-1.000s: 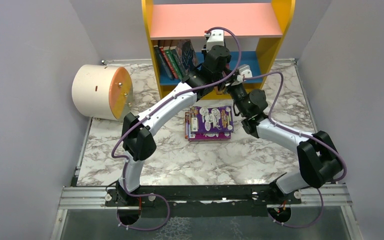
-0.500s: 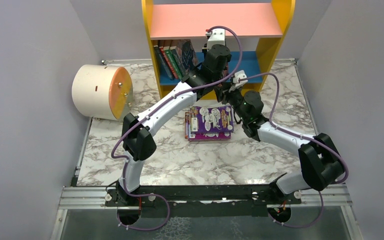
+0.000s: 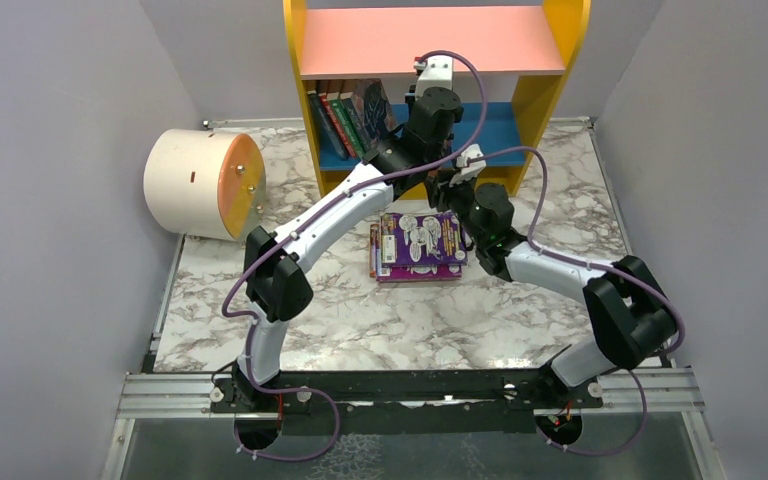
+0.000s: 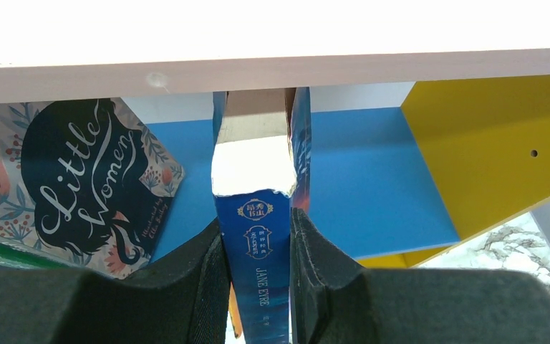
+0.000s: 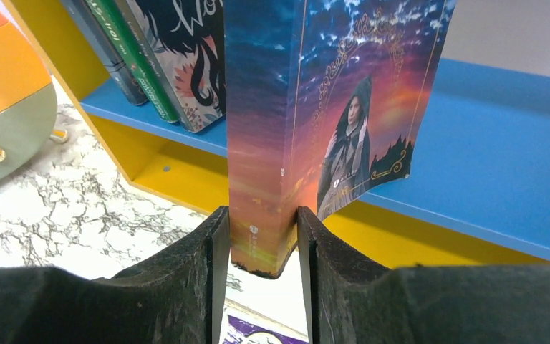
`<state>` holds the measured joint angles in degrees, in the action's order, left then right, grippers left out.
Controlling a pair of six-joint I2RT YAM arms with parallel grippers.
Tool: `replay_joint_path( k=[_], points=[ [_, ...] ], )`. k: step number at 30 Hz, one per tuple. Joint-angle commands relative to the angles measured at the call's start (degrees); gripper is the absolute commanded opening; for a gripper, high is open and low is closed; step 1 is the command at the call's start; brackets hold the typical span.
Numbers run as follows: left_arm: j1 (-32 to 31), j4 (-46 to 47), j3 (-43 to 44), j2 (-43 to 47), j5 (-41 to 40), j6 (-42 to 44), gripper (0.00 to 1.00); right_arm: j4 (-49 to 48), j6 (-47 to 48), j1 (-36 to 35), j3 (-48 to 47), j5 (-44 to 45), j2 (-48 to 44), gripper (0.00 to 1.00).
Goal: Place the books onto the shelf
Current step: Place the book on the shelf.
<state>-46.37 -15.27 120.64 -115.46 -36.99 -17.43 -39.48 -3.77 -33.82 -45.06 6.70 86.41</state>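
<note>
My left gripper [image 4: 256, 226] is shut on the top of the spine of a dark blue book, "Jane Eyre" [image 4: 259, 272], held upright at the front of the shelf's blue lower board [image 4: 372, 179]. My right gripper [image 5: 263, 215] stands open, its fingers close on either side of the same book's lower spine [image 5: 258, 143], with barely any gap. Several books [image 3: 345, 118] lean at the left of the shelf [image 3: 430, 40], "Little Women" [image 4: 86, 179] nearest. A pile of books with a purple cover on top [image 3: 420, 243] lies on the table.
A cream cylinder with an orange end [image 3: 200, 182] lies at the table's left. The pink upper board [image 4: 272, 68] runs just above the held book. Yellow side panels [image 3: 535, 95] bound the shelf. Grey walls close in on both sides.
The right arm has moved down along the held book, and its jaws have narrowed around the book's lower end. The left arm and its grip have not moved.
</note>
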Motion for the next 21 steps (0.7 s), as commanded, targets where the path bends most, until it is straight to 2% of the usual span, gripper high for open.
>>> replay_joint_path(
  k=[1, 5, 9, 16, 21],
  points=[
    [-0.98, 4.32, 3.68, 1.64, -1.42, 0.12, 0.00, -0.18, -1.74, -0.77, -2.32, 2.78, 3.22, 0.35],
    [-1.28, 4.37, 3.26, 2.05, -1.41, 0.20, 0.00, -1.97, -2.16, -0.81, -2.87, 3.86, 4.46, 0.31],
    [-1.74, 4.45, 2.71, 2.66, -1.50, 0.29, 0.00, -2.44, -2.40, -0.80, -3.87, 5.47, 5.22, 0.14],
    [-2.30, 5.34, -0.92, 5.37, -1.67, 0.42, 0.00, -4.34, -1.90, -0.81, -5.25, 6.09, 7.44, 0.04],
    [-2.33, 7.45, -4.65, 7.40, -1.27, 1.17, 0.00, -11.07, -0.49, -0.87, -5.63, 8.74, 11.22, 0.01]
  ],
)
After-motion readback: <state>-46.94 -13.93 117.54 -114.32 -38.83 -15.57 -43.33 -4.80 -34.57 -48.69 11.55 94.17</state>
